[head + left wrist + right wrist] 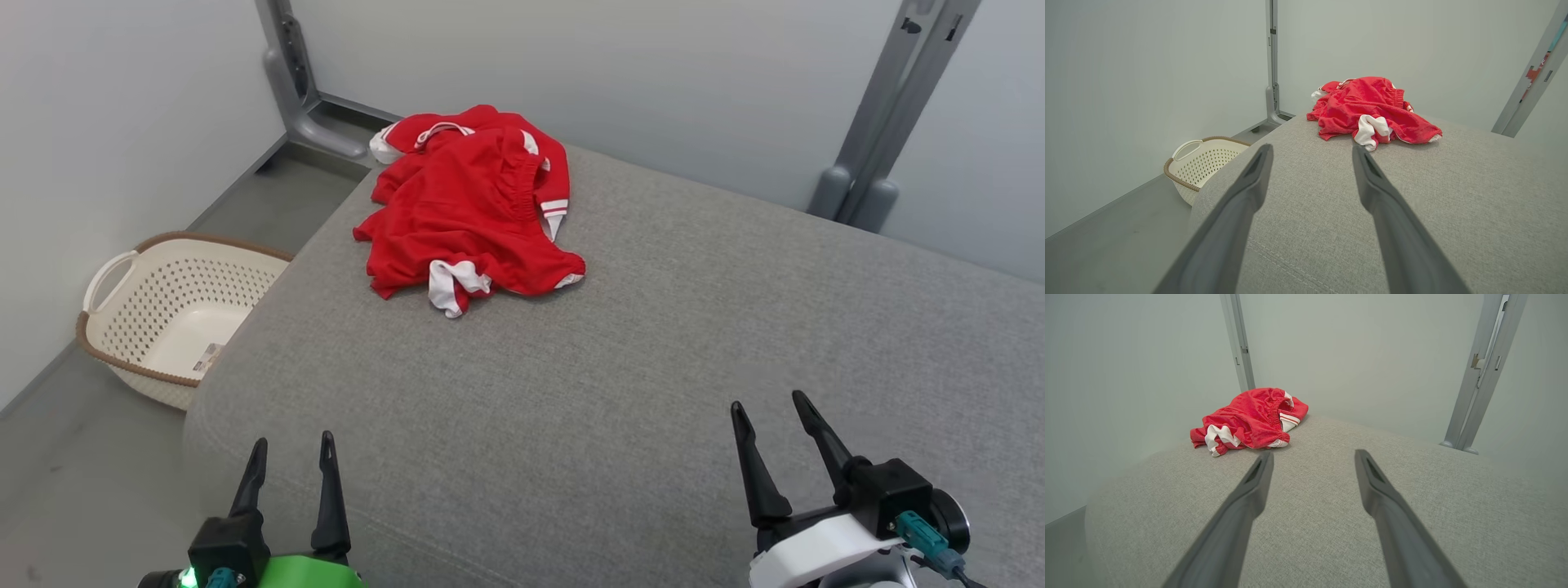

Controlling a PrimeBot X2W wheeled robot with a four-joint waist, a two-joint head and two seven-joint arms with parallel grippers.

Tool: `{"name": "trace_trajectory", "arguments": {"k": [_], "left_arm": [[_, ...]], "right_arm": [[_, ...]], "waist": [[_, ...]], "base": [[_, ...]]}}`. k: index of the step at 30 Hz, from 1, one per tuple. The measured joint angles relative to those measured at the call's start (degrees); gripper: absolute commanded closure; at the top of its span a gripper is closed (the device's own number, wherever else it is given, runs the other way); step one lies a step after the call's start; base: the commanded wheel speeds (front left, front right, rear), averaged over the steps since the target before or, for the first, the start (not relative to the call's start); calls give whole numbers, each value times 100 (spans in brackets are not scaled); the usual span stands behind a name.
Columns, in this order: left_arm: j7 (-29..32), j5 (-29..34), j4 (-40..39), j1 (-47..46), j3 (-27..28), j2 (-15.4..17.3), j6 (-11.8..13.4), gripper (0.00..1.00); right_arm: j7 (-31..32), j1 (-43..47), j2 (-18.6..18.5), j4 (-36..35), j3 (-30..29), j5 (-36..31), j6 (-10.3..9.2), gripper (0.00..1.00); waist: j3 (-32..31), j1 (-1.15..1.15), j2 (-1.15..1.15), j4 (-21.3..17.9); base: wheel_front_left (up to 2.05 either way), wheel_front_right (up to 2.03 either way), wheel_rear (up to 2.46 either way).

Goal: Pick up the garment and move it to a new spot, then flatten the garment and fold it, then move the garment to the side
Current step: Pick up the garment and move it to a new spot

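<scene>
Red garment with white trim: crumpled heap at far left corner of grey cushion, lying free, nothing touching it.
Left hand: released, jaws apart, empty; over near left edge of cushion, well apart from garment.
Right hand: released, jaws apart, empty; over near right part of cushion, well apart from garment.
Cream perforated basket: on floor, just beside cushion's left side.

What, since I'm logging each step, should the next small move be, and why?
Probably reach the left claw forward toward the crumpled red garment: it lies far left on the grey cushion, nearer that arm, and the claw is open, empty and well short of it.
</scene>
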Motion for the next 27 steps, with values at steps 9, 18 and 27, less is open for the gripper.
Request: {"name": "trace_trajectory", "arguments": {"k": [9, 18, 27], "left_arm": [[11, 7, 94, 26, -56, 56, -119, 0], [277, 14, -233, -630, 348, 860, -202, 0], [914, 209, -342, -2448, 408, 1668, -615, 0]], "right_arm": [[1, 24, -1, 23, -118, 56, 0, 0], [0, 39, 0, -36, -200, -65, 0, 0], [1, -237, -1, -170, -350, -318, 0, 0]], "waist": [[75, 0, 0, 85], [114, 0, 0, -254], [412, 1, 0, -922]], "base": [[0, 0, 0], [0, 0, 0], [0, 0, 0]]}}
